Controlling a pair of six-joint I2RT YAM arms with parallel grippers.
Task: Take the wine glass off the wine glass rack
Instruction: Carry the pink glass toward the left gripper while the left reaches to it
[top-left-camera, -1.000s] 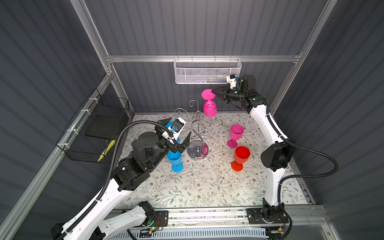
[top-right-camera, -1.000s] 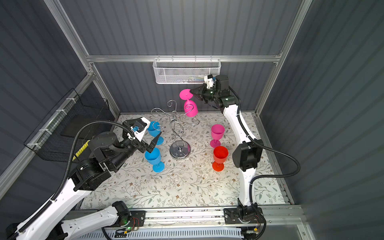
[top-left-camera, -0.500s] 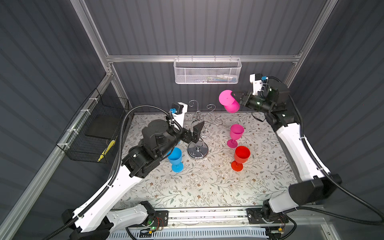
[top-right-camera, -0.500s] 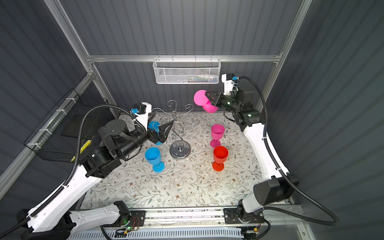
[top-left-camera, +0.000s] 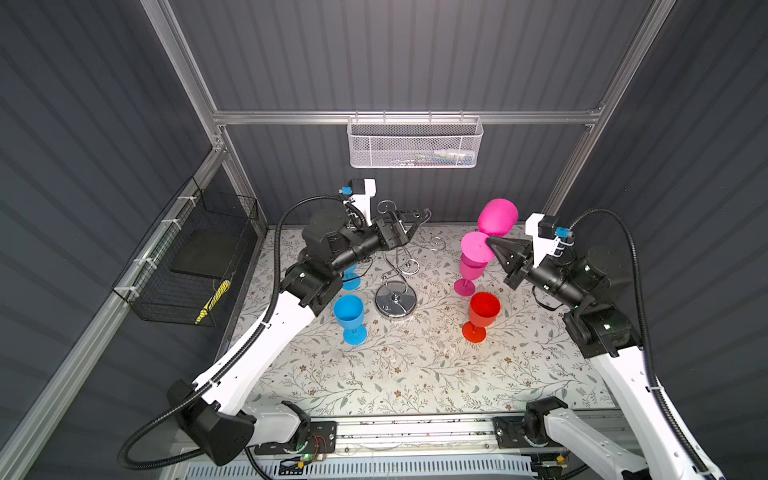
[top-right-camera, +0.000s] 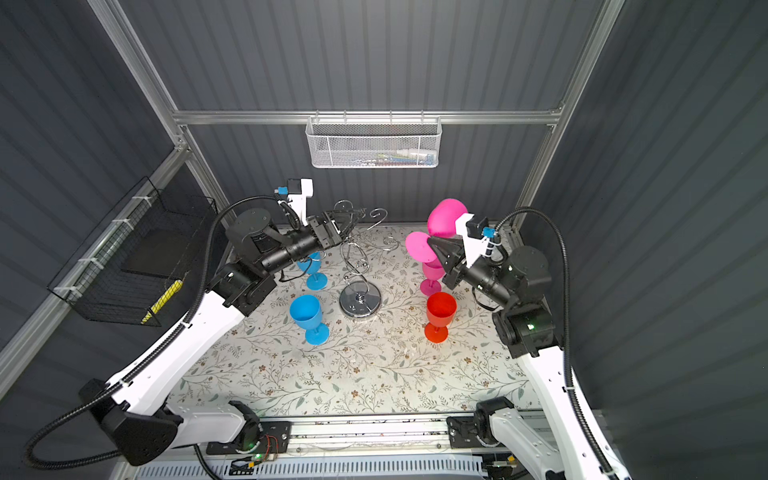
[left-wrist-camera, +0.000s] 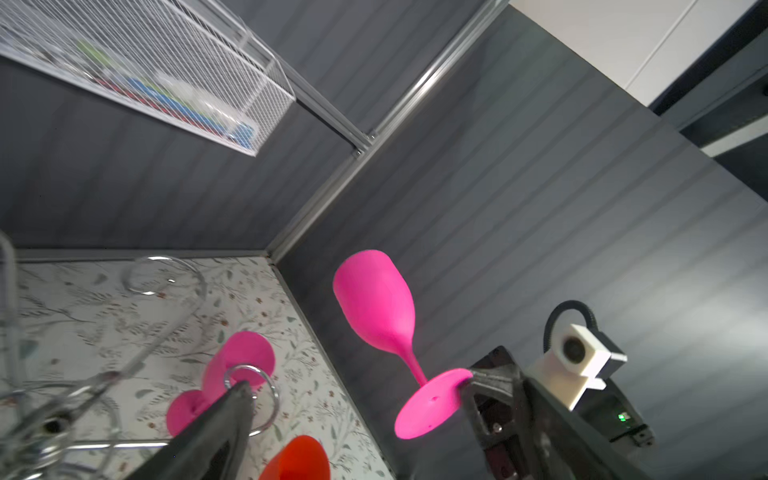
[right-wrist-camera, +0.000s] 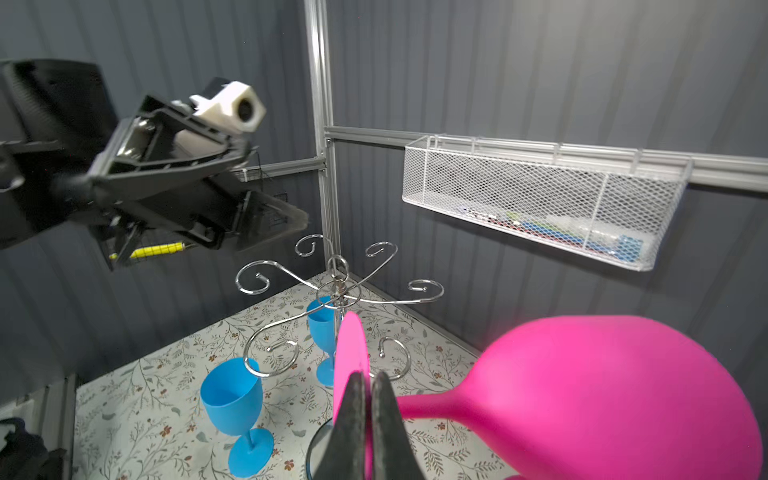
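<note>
The pink glass (top-left-camera: 496, 217) is a glossy, opaque hot-pink plastic goblet with a rounded bowl, thin stem and flat disc foot, and it's up in the air to the right of the rack (top-left-camera: 395, 266), lying roughly sideways and clear of the chrome scroll arms. The right gripper (right-wrist-camera: 368, 384) has its fingers pinched together on the rim of the foot. The left gripper (top-left-camera: 409, 222) sits up by the rack's top curls with fingers spread wide, holding nothing.
</note>
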